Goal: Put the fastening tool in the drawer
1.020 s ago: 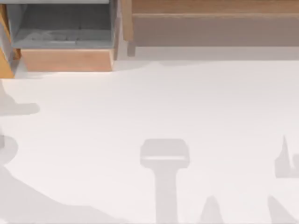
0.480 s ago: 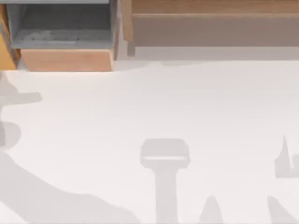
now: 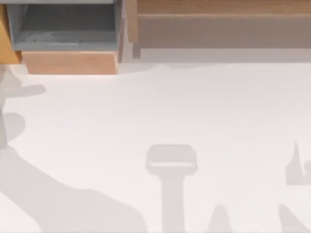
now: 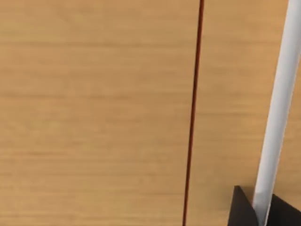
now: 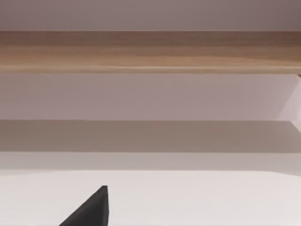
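Open drawer at eleven o'clock on the white surface (image 3: 160, 107)

The grey-lined box drawer with light tan wooden front panel (image 3: 68, 62) stands pulled out; beside it, at one o'clock, the long wooden shelf unit (image 3: 218, 19). Either tool's state: cannot tell.

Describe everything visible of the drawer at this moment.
The drawer sits at the table's far left corner in the top view, pulled open toward the table. It is box-like, with grey inner walls and floor and a plain light tan wooden front panel with no handle showing. Faint pale marks lie on its floor; what they are cannot be told.
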